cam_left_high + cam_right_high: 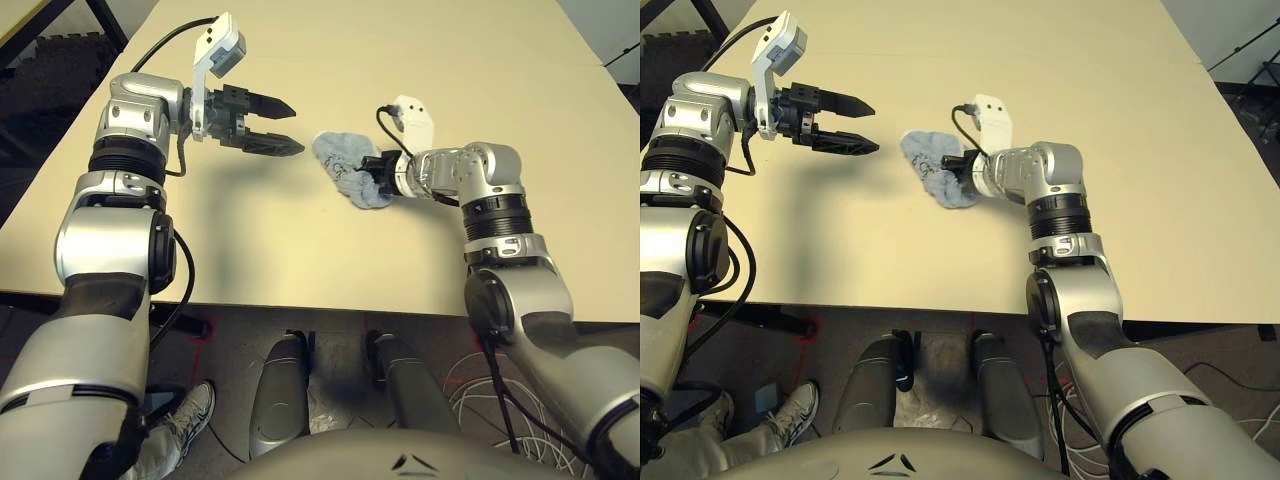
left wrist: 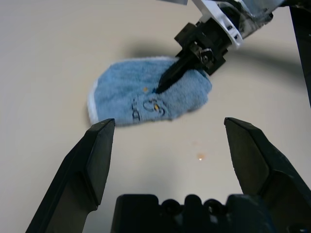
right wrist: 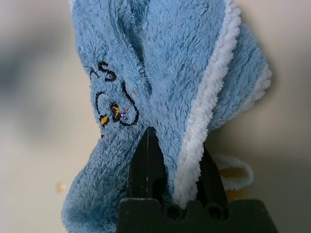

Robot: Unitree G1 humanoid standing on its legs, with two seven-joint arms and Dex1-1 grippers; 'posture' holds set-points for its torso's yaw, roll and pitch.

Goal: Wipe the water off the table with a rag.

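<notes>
- A small light blue-grey fuzzy rag (image 1: 349,168) with a white edge and a dark stitched mark lies crumpled flat on the large pale beige matte table (image 1: 420,60), about mid-table and just left of the right arm's wrist.
- The right gripper (image 2: 167,80) is pinched shut on a fold of the rag, its two black fingers clamping the white-edged pile as seen in the right wrist view.
- One tiny amber-orange water spot (image 2: 199,157) sits on the bare tabletop just beside the rag, on the side facing the left gripper, apart from the cloth; a faint pale bead (image 3: 60,186) also shows beside the rag in the right wrist view, likely the same spot.
- The left gripper (image 1: 285,127) hovers above the table to the left of the rag, jaws spread wide and holding nothing.
- Judged from this, the rag is in hand and on the surface, but wiping is unfinished: at least that one spot is left to pass over, and any wetness under the cloth is hidden.
</notes>
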